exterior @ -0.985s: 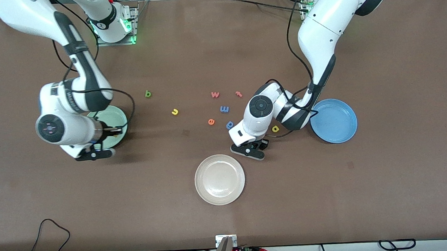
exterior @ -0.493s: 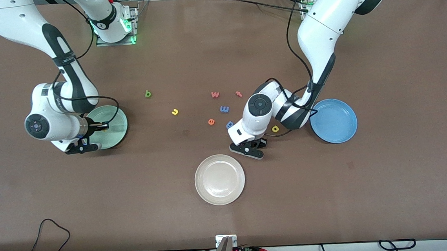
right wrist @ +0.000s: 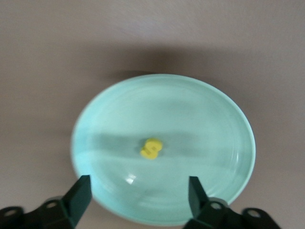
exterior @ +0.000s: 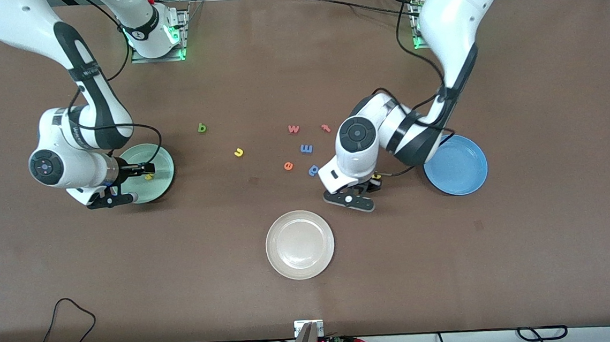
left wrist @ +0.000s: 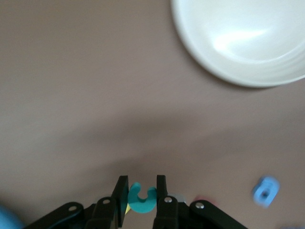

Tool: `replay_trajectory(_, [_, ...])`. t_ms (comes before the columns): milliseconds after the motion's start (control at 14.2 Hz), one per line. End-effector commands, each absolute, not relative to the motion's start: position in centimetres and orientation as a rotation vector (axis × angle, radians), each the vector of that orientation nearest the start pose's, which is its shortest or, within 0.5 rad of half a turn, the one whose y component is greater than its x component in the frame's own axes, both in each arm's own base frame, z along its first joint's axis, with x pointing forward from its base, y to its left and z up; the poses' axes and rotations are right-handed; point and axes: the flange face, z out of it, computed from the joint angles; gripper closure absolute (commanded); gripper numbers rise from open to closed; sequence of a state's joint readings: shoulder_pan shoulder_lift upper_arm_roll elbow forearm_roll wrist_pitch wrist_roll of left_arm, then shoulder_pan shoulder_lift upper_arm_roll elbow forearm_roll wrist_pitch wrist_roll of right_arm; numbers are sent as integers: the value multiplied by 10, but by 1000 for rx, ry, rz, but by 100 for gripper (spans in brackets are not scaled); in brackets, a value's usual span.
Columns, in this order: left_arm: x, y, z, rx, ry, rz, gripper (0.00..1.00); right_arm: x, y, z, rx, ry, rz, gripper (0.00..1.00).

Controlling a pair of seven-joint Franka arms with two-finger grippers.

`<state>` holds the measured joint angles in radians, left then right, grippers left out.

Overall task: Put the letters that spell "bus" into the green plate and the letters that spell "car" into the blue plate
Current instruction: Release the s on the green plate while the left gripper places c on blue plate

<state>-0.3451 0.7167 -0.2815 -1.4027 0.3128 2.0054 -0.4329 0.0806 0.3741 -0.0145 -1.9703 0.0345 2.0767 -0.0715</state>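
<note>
Let go of the yellow "s" (right wrist: 151, 148) within the last half second: spread the right claw (right wrist: 138, 191) wide over the green plate (exterior: 160, 158) and left that letter lying near the plate's middle, clear of both fingers. Swung the left claw (left wrist: 142, 195) meanwhile toward the blue plate (exterior: 455, 165), pinched narrow on the teal "c" (left wrist: 141, 200), over bare counter (exterior: 451, 268) just beside the yellow "a" (exterior: 375, 176), itself half hidden under the wrist.

Counted one of the three "bus" letters as delivered. Left the dark green "b" (exterior: 202, 128) and the yellow "u" (exterior: 238, 152) out on the counter, well apart from the green plate, toward the middle. Found nothing in the blue plate yet. Judged the "c" close to its drop, with the "a" next in reach. Could not make out the thin "r" anywhere.

Passed over the spare letters clustered beside the left arm, and the cream plate (exterior: 299, 244) nearer the camera.
</note>
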Motion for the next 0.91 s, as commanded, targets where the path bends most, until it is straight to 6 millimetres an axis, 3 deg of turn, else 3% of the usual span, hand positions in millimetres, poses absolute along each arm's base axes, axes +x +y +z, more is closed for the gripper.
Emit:
replay_trajectory(0, [612,-324,313,-2894,452,180,78,568,96,285,-3080,-250,418,0])
replay_trajectory(211, [619,-258,310,-2842,619,330,78,548,134,276,-3051,-237,449,0])
replay_trajectory(281, [615,-245,305,-2842,629,359,78,540,147,272,-3055,-269,432,0])
replay_trajectory(493, [605,-193,284,-2897,674,409,77,515,161,243,-3077,-244,398,0])
replay_trajectory(633, [605,-145,261,-2960,725,390,76,495,175,235,-3091,-231,390,0])
replay_trajectory(774, [597,-128,242,-2985,740,357,75,481,186,230,-3104,-200,392,0])
replay_trajectory(844, [588,-130,229,-2996,756,332,75,474,194,227,-3111,-197,399,0])
